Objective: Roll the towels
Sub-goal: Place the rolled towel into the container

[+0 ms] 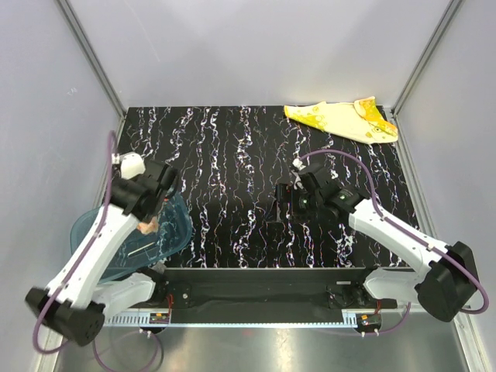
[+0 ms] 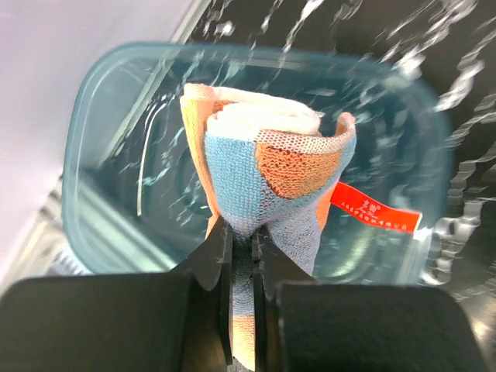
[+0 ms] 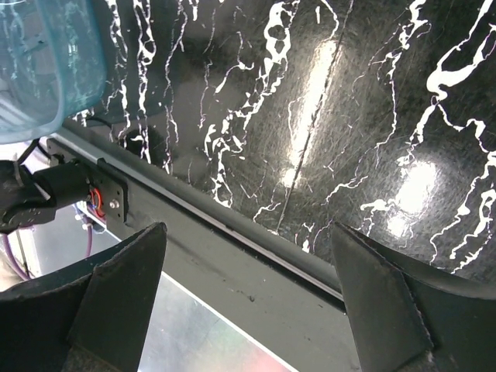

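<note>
My left gripper [image 2: 242, 240] is shut on a rolled orange-pink towel [image 2: 267, 163] with pale blue patches and a red tag, held over the teal-blue tray [image 2: 108, 108]. From above, the left gripper [image 1: 152, 217] sits over the tray [image 1: 174, 229] at the table's left edge, with a bit of the pink towel [image 1: 147, 225] showing under it. A yellow and cream towel [image 1: 341, 118] lies flat at the far right corner of the table. My right gripper [image 1: 280, 203] stands open near the table's middle, nothing between its fingers [image 3: 124, 271], far from the yellow towel.
The black marbled tabletop [image 1: 232, 155] spans the middle, walled by white panels at the back and sides. In the right wrist view the table's near edge and metal rail [image 3: 232, 256] run across, with the tray's corner [image 3: 46, 62] at upper left.
</note>
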Robot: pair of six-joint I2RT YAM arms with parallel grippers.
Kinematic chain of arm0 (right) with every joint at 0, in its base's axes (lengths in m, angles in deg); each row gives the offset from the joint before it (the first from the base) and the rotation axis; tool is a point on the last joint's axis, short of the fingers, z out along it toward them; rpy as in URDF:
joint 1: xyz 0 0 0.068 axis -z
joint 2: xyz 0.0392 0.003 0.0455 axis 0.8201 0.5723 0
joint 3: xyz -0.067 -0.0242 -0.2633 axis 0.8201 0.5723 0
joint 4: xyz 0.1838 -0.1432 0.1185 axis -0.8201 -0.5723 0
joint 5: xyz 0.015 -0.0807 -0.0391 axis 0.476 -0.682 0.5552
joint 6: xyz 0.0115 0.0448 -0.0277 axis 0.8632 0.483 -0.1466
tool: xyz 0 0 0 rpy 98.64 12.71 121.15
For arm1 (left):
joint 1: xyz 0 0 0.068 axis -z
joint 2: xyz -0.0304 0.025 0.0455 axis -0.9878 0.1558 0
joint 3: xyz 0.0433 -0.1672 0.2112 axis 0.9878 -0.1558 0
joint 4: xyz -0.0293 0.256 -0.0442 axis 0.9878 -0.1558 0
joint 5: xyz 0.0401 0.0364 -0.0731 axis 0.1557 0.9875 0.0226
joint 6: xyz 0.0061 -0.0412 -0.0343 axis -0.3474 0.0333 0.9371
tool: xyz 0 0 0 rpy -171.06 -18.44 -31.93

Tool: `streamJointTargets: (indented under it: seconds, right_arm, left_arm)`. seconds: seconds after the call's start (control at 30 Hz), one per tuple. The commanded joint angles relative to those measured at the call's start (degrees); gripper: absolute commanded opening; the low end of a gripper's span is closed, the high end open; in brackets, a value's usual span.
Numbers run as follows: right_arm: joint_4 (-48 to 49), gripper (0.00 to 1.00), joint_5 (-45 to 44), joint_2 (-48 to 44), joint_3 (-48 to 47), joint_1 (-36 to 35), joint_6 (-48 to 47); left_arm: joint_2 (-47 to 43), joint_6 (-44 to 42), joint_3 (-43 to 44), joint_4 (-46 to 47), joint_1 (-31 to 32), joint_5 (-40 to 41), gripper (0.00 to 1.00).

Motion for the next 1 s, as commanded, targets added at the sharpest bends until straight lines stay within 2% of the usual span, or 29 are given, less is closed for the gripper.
streamJointTargets:
  seconds: [0.0, 0.07, 0.27, 0.47, 0.7, 0.83, 0.97]
  right_arm:
    - [-0.45, 0.94, 1.29, -2.94, 0.54, 0.24, -0.49]
    - [-1.06, 0.94, 1.03, -4.08, 0.98, 0.24, -0.66]
    - [-2.29, 0.95, 0.42, -6.1, 3.0, 0.33, -1.19]
    - [-3.09, 0.95, -0.9, -6.1, 2.57, 0.25, -1.98]
    - [-4.49, 0.95, -1.6, -5.4, 1.42, 0.24, -3.03]
    - [-4.76, 0.95, -2.05, -5.49, 1.77, 0.33, -3.13]
    - [-4.14, 0.95, -1.7, -4.79, 2.04, 0.24, -2.77]
  left_arm:
    - [5.92, -5.79, -3.0, 5.07, -3.45, -4.56, 0.0]
    - [6.99, -9.74, -5.45, 12.17, -6.78, -8.62, 0.0]
    - [8.67, -13.72, -14.77, 27.75, -11.81, -23.39, 0.0]
    - [8.58, -9.95, -19.26, 36.55, -12.25, -31.57, 0.0]
    - [9.46, -5.64, -28.22, 48.5, -12.34, -35.36, 0.0]
    - [7.7, -4.67, -32.97, 55.79, -12.43, -35.27, 0.0]
    - [6.21, -4.32, -35.87, 59.14, -12.43, -33.43, 0.0]
